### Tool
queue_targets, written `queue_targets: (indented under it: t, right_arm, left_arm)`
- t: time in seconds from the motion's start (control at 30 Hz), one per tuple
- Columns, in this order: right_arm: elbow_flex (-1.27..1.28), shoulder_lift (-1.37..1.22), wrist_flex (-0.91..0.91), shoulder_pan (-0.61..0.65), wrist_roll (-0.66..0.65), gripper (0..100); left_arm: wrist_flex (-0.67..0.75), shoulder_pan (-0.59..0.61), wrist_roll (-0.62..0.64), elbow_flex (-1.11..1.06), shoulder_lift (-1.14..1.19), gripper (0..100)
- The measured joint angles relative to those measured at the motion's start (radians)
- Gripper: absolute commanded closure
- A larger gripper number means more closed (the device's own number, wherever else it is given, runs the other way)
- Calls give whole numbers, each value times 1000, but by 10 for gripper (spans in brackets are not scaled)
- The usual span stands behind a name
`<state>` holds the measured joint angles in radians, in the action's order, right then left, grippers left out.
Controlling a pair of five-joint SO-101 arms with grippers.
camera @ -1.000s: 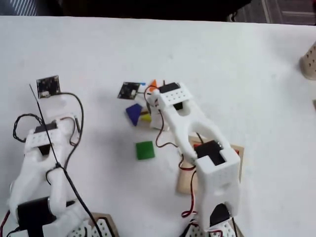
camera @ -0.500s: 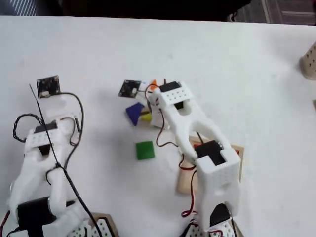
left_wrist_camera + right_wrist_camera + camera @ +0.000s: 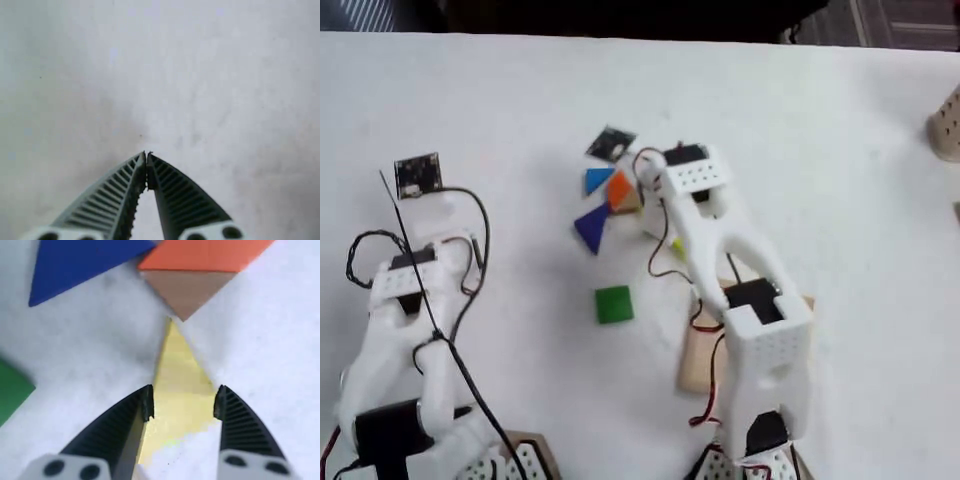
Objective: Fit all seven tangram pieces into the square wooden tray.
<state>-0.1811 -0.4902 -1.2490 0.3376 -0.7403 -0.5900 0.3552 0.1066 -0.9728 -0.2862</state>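
The right hand (image 3: 182,401) is grasping the yellow triangle (image 3: 177,377), one finger pressed to each slanted edge, with the piece's tip pointing away from the hand. That tip just meets the tip of a brown triangle (image 3: 185,292), which lies edge to edge with an orange piece (image 3: 205,252) beyond it. A dark blue triangle (image 3: 85,265) lies just beside the orange piece, and a corner of the green square (image 3: 12,390) shows nearer the arm.

From the high view the right arm (image 3: 760,330) stretches from the near edge out over the middle of the tabletop (image 3: 820,150). The square wooden tray (image 3: 695,365) lies at the near side, to the right of centre, and the arm covers much of it, so what it holds cannot be told. The green square lies alone on the tabletop to the left of the tray, apart from it. Farther out the dark blue triangle, the orange piece and a light blue triangle (image 3: 597,180) sit close together, the light blue one farthest and touching the orange. A bit of the yellow triangle shows just beside the arm, to the right of that group.

The left arm (image 3: 400,300) is at the near left, well apart from all the pieces. The left hand (image 3: 146,160) is clenched, its fingertips meeting over bare tabletop and grasping nothing
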Motion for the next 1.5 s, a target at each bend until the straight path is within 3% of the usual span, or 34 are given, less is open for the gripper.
queue_targets:
  t: [0.23, 0.43, 0.93, 1.13, 1.33, 1.5]
  right_arm:
    - [-58, 0, -74, 0, 21, 808]
    - [-58, 0, -74, -18, 98, 622]
    - [-117, -173, -64, -26, 173, 760]
    - [-118, -173, -58, -40, 207, 752]
    - [-146, -176, -91, -52, 236, 618]
    - [-152, -167, -141, -64, 315, 675]
  left_arm:
    - [0, 0, 0, 0, 0, 977]
    - [0, 0, 0, 0, 0, 977]
    - [0, 0, 0, 0, 0, 977]
    - [0, 0, 0, 0, 0, 977]
    - [0, 0, 0, 0, 0, 977]
    - [0, 0, 0, 0, 0, 977]
